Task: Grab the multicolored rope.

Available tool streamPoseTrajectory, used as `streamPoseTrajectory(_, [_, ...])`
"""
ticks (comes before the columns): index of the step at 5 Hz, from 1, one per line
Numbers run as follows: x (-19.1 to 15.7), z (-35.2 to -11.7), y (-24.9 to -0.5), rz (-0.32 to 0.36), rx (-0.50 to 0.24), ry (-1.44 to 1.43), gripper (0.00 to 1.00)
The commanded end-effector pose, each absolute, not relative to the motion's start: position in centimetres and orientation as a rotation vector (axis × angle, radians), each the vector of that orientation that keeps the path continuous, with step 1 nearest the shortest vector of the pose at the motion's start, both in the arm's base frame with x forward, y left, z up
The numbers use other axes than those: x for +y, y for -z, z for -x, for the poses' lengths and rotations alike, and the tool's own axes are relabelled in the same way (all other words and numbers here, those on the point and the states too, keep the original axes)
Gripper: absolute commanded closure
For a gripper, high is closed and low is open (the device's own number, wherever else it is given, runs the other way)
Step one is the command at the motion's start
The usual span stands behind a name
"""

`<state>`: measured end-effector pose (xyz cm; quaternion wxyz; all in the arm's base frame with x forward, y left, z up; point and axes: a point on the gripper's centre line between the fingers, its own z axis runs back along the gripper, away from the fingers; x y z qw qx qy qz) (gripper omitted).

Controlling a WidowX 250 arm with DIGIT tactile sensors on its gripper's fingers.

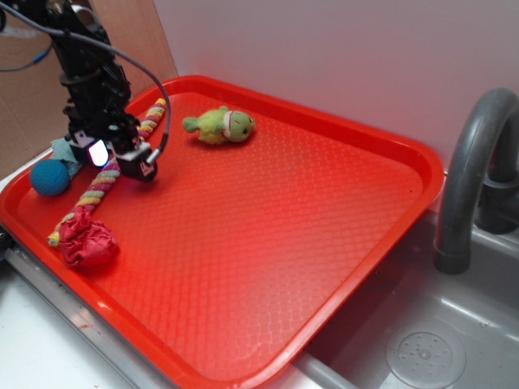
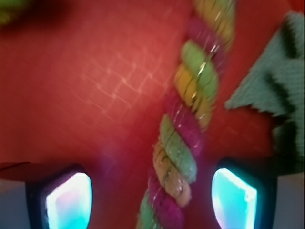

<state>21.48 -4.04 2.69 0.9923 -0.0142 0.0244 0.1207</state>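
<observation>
Where the tray (image 1: 340, 243) meets its left rim, the rope (image 1: 101, 188) lies stretched from the far edge to a red cloth lump (image 1: 87, 241); the gripper (image 1: 118, 160) hangs above the rope's middle, its fingers (image 2: 69, 200) spread wide to either side without touching it; a green plush toy (image 1: 220, 126) rests well apart.
</observation>
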Motion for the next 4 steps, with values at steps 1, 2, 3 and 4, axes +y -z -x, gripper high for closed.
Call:
streamPoseTrajectory(1, [-4.2, -21.4, -2.0, 0.049, 0.045, -0.225, 0.0])
streamPoseTrajectory(2, [-4.5, -21.5, -2.1, 0.031, 0.044, -0.201, 1.0])
streamPoseTrajectory(3, [-4.6, -21.5, -2.5, 0.006, 0.037, -0.17, 1.0])
streamPoseTrajectory(4, [-4.5, -21.4, -4.5, -0.068, 0.002, -0.08, 1.0])
